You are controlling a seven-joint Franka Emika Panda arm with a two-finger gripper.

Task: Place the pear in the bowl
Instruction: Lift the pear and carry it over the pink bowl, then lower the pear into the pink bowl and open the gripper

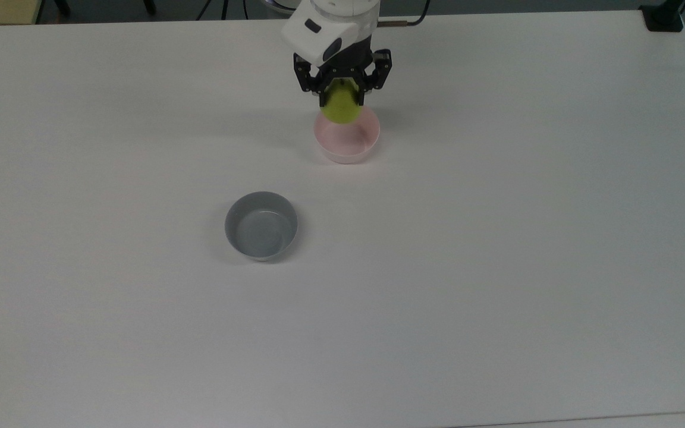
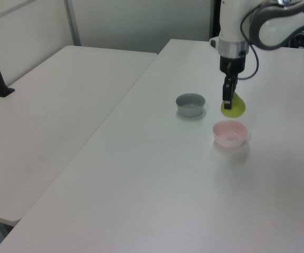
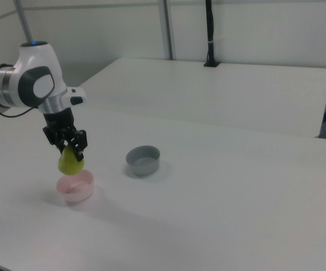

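So the gripper (image 1: 342,95) has the pear (image 1: 341,107) clamped between its fingers, up off the desk (image 1: 497,267). Pink bowl (image 1: 347,139) sits right under it, grey bowl (image 1: 261,226) well away.

Two bowls (image 1: 346,140) (image 1: 261,226), one pear (image 1: 341,105)

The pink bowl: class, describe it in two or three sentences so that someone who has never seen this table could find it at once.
Start at the white table, which carries two small round bowls. Find the gripper holding a yellow-green pear; the pink bowl sits right under that pear. Its pale pink colour sets it apart from the grey bowl, which stands alone away from the arm.
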